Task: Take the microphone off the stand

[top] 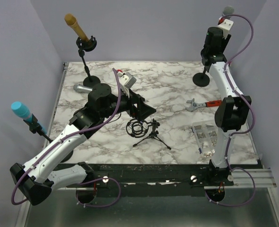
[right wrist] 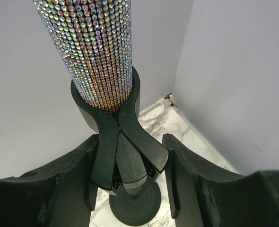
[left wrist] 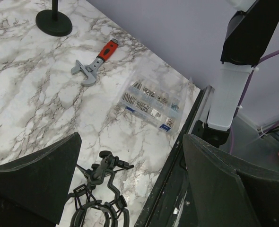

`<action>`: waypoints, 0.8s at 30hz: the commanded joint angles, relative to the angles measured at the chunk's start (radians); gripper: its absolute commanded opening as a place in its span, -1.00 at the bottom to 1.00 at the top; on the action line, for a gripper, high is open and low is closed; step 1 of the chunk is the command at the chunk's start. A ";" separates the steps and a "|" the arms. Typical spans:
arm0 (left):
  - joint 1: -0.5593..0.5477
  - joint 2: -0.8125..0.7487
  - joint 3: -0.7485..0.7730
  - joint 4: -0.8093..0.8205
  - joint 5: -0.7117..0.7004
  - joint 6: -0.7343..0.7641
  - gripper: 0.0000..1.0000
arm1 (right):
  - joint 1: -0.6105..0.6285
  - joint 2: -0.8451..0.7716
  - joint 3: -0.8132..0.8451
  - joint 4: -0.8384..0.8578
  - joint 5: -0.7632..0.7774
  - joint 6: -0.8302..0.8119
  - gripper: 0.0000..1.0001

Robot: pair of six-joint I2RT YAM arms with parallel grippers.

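A rhinestone-covered microphone (right wrist: 99, 52) stands upright in the black clip (right wrist: 118, 127) of its stand, whose round base (right wrist: 135, 208) rests on the marble table. In the top view its grey head (top: 228, 9) shows at the back right, above the stand's base (top: 202, 79). My right gripper (right wrist: 132, 139) is raised to the clip, with one finger against each side of it, just below the microphone's body. My left gripper (left wrist: 130, 142) hangs open and empty over the table's middle (top: 142, 111), above a black shock mount.
A gold microphone (top: 71, 21) on a stand is at the back left, a blue one (top: 21, 109) at the left edge, and a silver one (top: 82, 87) lies on the table. A shock-mount tripod (top: 146, 130), a red-handled wrench (top: 203, 104) and a screw box (top: 205, 137) lie nearer.
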 commanded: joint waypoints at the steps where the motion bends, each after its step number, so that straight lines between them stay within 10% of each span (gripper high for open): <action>1: -0.007 -0.013 0.005 0.005 0.019 0.004 0.83 | 0.041 -0.093 -0.032 0.012 -0.069 0.033 -0.39; 17: -0.008 -0.025 0.003 0.001 -0.001 0.014 0.83 | 0.307 -0.268 -0.190 -0.036 -0.110 0.035 -0.39; 24: -0.008 -0.045 -0.002 0.002 -0.027 0.027 0.83 | 0.341 -0.417 -0.363 -0.044 -0.435 0.055 -0.39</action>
